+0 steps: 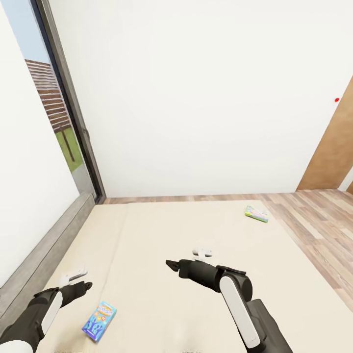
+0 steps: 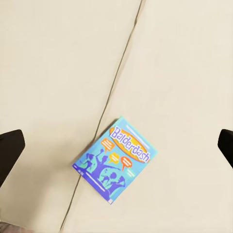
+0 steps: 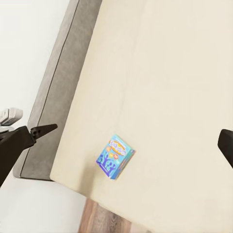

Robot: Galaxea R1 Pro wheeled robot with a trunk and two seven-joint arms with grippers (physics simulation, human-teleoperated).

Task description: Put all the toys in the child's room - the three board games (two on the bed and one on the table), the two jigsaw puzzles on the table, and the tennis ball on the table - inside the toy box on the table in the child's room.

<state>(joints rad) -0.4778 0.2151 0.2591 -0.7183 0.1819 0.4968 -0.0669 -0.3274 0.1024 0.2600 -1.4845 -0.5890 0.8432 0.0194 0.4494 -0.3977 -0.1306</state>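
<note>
- The step in hand is judged to be the pickup of the first bed game: the blue board game (image 1: 99, 320) is seen lying flat on the beige mattress (image 1: 162, 235) near the robot, just beside the left gripper (image 1: 81, 286).
- In the left wrist view the same box (image 2: 114, 159), its lid printed "Balderdash", is framed between the two dark fingertips (image 2: 10, 148), which are spread wide with nothing between them.
- The right gripper (image 1: 172, 267) is held above the middle of the mattress; its jaws are likewise shown parted and empty in the right wrist view.
- A second, pastel board game (image 1: 257, 213) is seen at the far edge of the bed, well apart from both arms.
- The next move is judged to call for the left gripper to be lowered over the blue box and closed across its thin edges.
- The bed is bordered by a grey frame (image 1: 46, 245), a white wall, a dark-framed window (image 1: 68, 98) and wood-plank floor (image 1: 318, 220).
</note>
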